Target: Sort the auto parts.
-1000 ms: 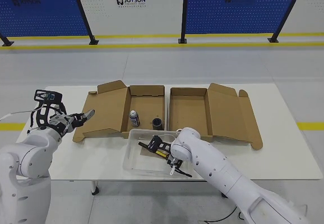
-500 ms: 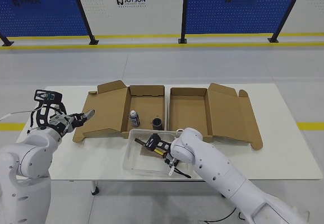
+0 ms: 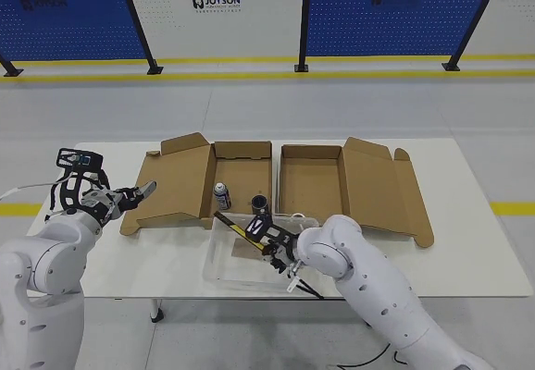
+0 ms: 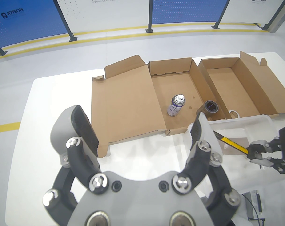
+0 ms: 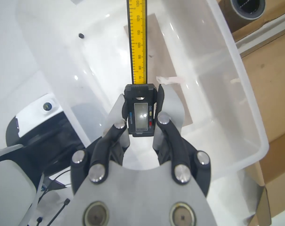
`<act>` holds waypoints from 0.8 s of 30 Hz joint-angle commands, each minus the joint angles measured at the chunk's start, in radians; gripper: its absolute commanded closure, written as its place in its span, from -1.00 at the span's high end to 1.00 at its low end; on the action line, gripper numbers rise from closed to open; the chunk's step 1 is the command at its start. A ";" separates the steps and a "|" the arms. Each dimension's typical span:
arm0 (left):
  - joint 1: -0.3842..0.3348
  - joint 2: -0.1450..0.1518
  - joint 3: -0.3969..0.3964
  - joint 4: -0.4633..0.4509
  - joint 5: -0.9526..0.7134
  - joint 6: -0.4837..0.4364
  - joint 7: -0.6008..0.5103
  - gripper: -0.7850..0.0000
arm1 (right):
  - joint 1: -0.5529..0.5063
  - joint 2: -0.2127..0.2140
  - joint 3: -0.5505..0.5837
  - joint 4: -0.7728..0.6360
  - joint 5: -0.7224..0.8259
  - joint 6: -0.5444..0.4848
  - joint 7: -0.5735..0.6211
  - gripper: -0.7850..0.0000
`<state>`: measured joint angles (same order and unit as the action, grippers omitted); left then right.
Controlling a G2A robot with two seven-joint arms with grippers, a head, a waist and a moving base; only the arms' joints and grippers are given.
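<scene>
The robot's right gripper [image 5: 141, 98] is clamped on the black display head of a digital caliper [image 5: 138, 36], both fingers pressed against its sides. It holds the tool above a clear plastic bin [image 5: 236, 55] at the near edge of the white table [image 3: 453, 268]. The caliper's yellow ruled beam points away from the wrist, across the bin and toward the far corner beside the left cardboard box [image 3: 244, 176]. A brown rectangular patch [image 5: 161, 48] shows at the bin's floor beneath the beam. The left gripper [image 4: 140, 128] hangs over the table's left end, near the folded-out lid of that box, with its two padded fingers [image 4: 84, 128] spread wide apart and nothing between them. Inside the left box a spray can [image 4: 175, 105] stands upright, and a dark, hollow cylinder [image 4: 209, 108] stands upright in the near corner, just behind the bin's far rim. The right cardboard box [image 3: 312, 185] sits just beside the left one, lid folded out to the right.
</scene>
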<state>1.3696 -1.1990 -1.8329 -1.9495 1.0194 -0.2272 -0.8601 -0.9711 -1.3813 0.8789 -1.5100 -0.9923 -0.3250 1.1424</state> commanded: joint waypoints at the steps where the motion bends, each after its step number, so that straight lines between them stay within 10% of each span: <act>1: 0.000 0.000 0.000 0.000 0.000 0.000 0.000 1.00 | -0.027 0.008 0.038 -0.020 0.044 -0.016 -0.034 -1.00; 24: 0.000 0.000 0.000 0.000 0.000 0.000 0.000 1.00 | -0.117 0.041 0.161 0.075 0.492 -0.222 -0.280 -1.00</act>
<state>1.3696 -1.1990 -1.8329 -1.9495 1.0194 -0.2272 -0.8601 -1.0890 -1.3403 1.0423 -1.4348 -0.5019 -0.5483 0.8666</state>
